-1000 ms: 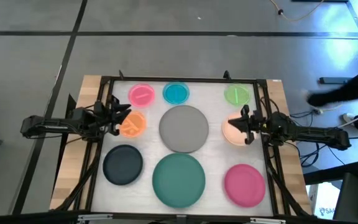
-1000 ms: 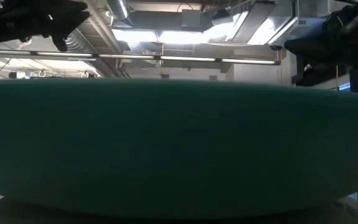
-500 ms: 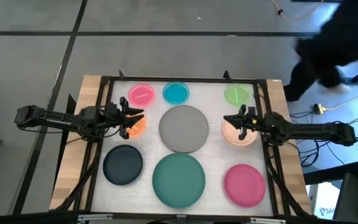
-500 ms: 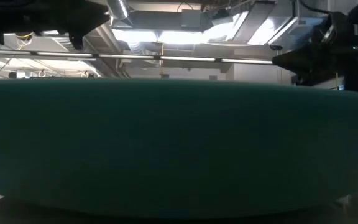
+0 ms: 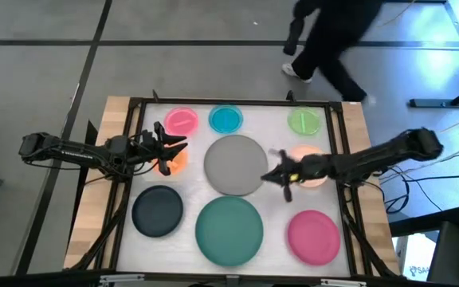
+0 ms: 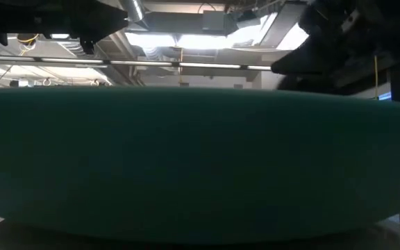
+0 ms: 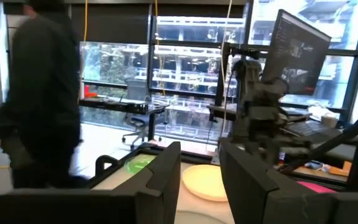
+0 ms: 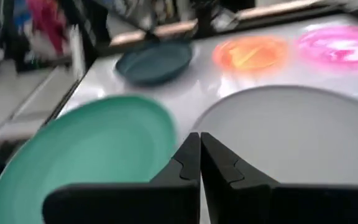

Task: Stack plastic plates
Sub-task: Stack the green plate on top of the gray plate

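Nine plates lie flat on the white table, none on another: pink, blue, green, orange, grey, peach, black, teal and magenta. My left gripper is open and stands over the orange plate, hiding part of it. My right gripper is shut, well above the grey plate's right rim, with its arm across the peach plate. It does not touch the rim. The teal plate fills most of the low view.
A black frame runs around the white table top. A person walks on the floor beyond the far edge and also shows in the left wrist view. Bare table lies between the grey, teal and magenta plates.
My right gripper has moved from over the peach plate toward the table's left and a little nearer, coming above the grey plate's right rim. My left gripper has shifted slightly right over the orange plate. The person has walked leftward behind the table. No plate has moved.
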Tool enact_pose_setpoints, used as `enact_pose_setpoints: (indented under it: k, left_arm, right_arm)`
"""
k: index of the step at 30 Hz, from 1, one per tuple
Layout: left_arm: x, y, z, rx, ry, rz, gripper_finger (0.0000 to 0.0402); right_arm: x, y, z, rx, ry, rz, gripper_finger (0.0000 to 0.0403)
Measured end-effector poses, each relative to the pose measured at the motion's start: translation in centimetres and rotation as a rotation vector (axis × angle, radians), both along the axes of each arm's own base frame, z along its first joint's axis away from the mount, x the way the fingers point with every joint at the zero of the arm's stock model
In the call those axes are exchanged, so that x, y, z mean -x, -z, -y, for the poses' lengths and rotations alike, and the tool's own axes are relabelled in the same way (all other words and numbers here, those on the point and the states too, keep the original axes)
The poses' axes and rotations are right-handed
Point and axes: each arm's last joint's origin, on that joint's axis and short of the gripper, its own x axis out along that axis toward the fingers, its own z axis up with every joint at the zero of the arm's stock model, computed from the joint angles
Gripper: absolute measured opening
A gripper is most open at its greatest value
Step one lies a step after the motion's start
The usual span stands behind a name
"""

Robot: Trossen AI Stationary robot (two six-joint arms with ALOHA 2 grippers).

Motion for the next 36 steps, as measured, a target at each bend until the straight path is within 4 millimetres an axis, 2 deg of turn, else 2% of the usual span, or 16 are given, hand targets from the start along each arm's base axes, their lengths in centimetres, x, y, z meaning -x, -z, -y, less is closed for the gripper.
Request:
enact_pose_setpoints:
  k: [5, 10, 13, 18, 22, 25, 31, 36]
  left_arm:
    - [0.0, 0.0, 0.2, 0.021, 0.020, 0.006, 0.0105]
    - [0.0, -0.2, 0.5, -0.006, 0.034, 0.017, 0.0105]
    - [0.0, -0.2, 0.6, -0.006, 0.039, 0.022, 0.0105]
    - [0.0, -0.3, 0.6, -0.006, 0.035, 0.025, 0.0105]
    - [0.0, -0.3, 0.6, -0.006, 0.036, 0.025, 0.0105]
    - [0.0, -0.3, 0.6, -0.005, 0.036, 0.025, 0.0105]
    - [0.0, -0.2, 0.6, -0.001, 0.037, 0.024, 0.0105]
    - [0.0, -0.2, 0.6, 0.000, 0.037, 0.025, 0.0105]
  right_arm:
    - [-3.3, 0.0, -3.0, 0.061, -0.057, -0.115, 0.0002]
    - [-6.1, 0.3, -4.5, 0.057, -0.072, -0.193, 0.0010]
    - [-7.5, 0.9, -4.7, 0.047, -0.045, -0.295, 0.0034]
    - [-9.3, 2.0, -4.7, 0.058, -0.022, -0.424, 0.0102]
    - [-10.0, 2.9, -5.0, 0.038, -0.034, -0.470, 0.0143]
    - [-10.2, 3.7, -5.1, 0.031, -0.019, -0.504, 0.0156]
    - [-10.0, 4.6, -5.0, 0.040, -0.005, -0.558, 0.0152]
    - [-10.0, 4.5, -5.0, 0.041, -0.014, -0.552, 0.0122]
